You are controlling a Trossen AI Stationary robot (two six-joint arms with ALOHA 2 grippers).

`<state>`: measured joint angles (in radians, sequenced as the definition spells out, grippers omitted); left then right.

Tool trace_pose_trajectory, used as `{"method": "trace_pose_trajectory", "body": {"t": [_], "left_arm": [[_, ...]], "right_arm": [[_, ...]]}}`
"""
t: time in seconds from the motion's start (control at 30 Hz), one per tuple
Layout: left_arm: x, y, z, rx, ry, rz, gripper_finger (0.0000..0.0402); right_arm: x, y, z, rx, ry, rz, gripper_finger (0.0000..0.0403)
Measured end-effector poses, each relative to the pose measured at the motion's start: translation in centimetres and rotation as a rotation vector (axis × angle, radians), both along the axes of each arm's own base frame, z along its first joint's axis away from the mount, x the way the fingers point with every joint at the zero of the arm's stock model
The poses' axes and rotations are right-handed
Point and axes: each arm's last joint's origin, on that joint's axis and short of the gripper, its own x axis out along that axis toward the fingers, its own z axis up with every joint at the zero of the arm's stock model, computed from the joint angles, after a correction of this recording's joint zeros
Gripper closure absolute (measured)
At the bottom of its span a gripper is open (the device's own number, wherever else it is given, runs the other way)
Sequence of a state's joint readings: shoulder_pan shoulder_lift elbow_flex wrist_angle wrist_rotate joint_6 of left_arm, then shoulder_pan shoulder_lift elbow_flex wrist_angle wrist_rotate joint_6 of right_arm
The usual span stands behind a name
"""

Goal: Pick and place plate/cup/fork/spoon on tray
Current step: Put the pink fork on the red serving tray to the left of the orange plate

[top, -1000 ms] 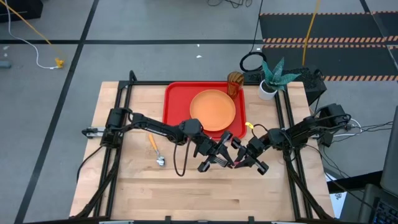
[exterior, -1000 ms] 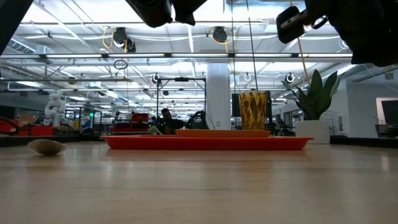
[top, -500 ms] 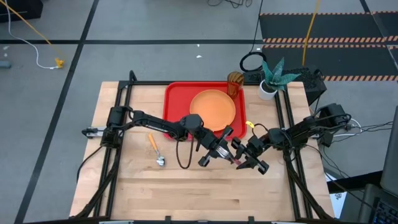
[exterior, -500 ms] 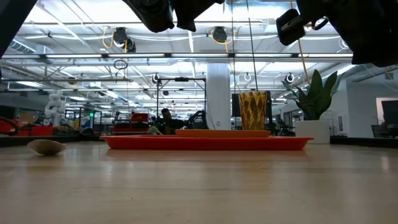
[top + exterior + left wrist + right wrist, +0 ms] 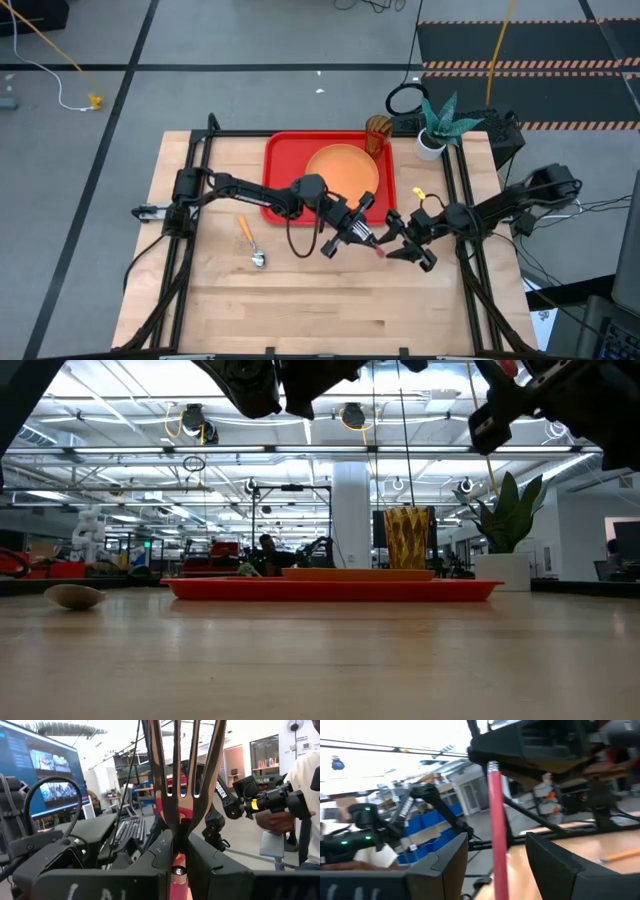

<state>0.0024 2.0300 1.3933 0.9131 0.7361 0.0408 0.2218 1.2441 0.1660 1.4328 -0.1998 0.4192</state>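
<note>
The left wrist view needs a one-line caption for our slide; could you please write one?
Left gripper shut on the fork, tines pointing up, with the right arm's gripper just beyond.

Plate (image 5: 342, 172) on tray (image 5: 280, 160); cup (image 5: 377, 130) behind; spoon (image 5: 250, 240) left.

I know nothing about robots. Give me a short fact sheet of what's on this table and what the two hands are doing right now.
Tray: red, at the table's far side
Plate: orange, on the tray
Cup: amber, on the tray's far right corner
Spoon: on the wood, left of the tray
Fork: gripped by the left hand, held above the table
Right hand: open, the fork's pink handle between its fingers
Plant: in a white pot, right of the tray
</note>
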Motion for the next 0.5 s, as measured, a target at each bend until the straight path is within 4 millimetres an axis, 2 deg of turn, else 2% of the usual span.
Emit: {"method": "trace_pose_trajectory", "body": {"t": [0.5], "left_arm": [[0.2, 3.2, -0.5, -0.136, 0.182, 0.106, 0.0364]], "right_arm": [[-1.6, -1.1, -1.5, -0.054, 0.202, -0.242, 0.0211]]}}
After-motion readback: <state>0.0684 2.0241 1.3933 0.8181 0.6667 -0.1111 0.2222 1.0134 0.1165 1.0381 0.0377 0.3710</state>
